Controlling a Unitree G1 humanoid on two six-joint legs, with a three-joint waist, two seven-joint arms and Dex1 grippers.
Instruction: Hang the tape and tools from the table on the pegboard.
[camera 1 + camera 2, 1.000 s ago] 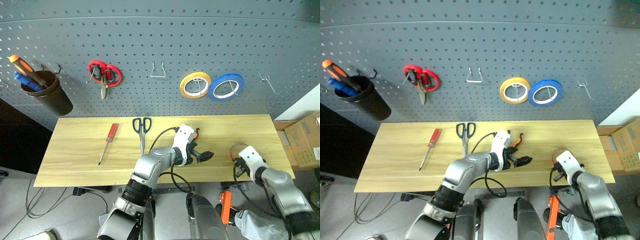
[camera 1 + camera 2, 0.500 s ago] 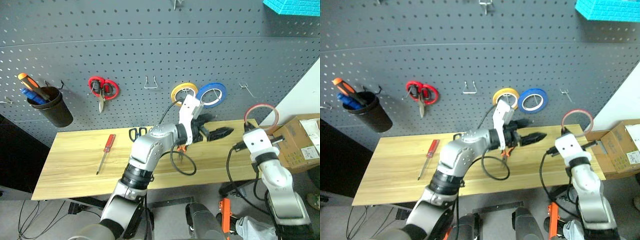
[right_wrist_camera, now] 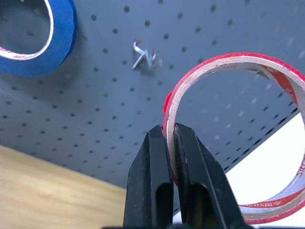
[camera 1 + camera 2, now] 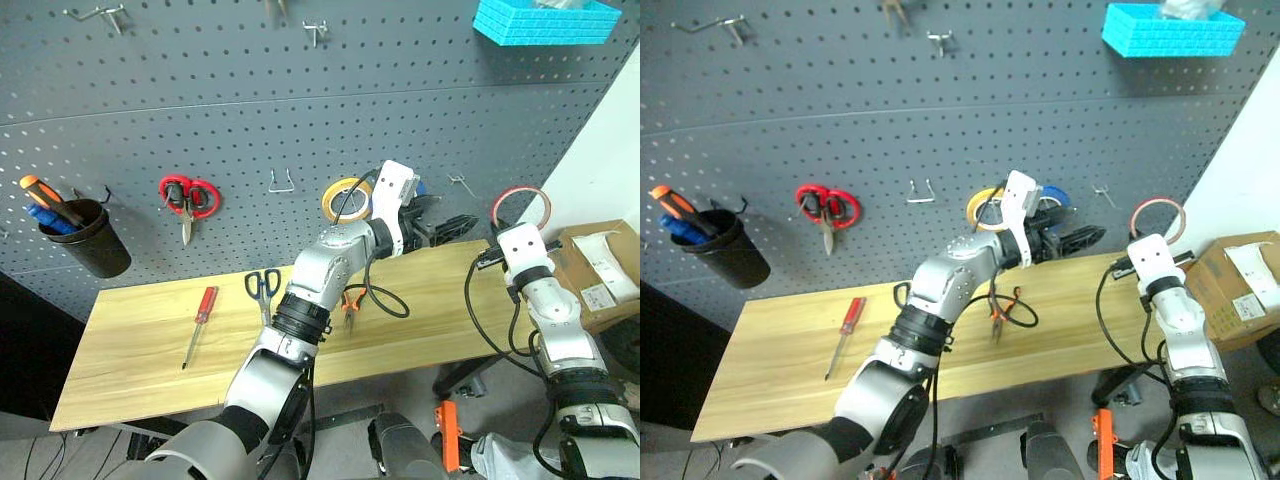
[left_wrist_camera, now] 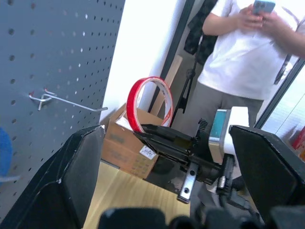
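Observation:
My right gripper (image 3: 170,131) is shut on the rim of the red tape (image 4: 520,207), holding it upright in the air beside the pegboard (image 4: 300,100), just right of a bare metal hook (image 4: 462,184). The left gripper (image 4: 455,225) stands open and holds nothing. It points at the tape from the left, in front of the board. The orange-and-black pliers (image 4: 350,303), the dark-blue scissors (image 4: 263,287) and the red screwdriver (image 4: 199,310) lie on the wooden table (image 4: 150,360).
A yellow roll (image 4: 343,198), a blue roll (image 3: 28,38), red-handled scissors (image 4: 185,195) and a dark cup with tools (image 4: 80,235) hang on the board. A blue basket (image 4: 545,20) sits high right. A cardboard box (image 4: 600,270) and a person (image 5: 248,52) stand at the right.
Both arms have risen from the table to the board. The right gripper carried the red tape up beside the hook. The camera has tilted up and turned right.

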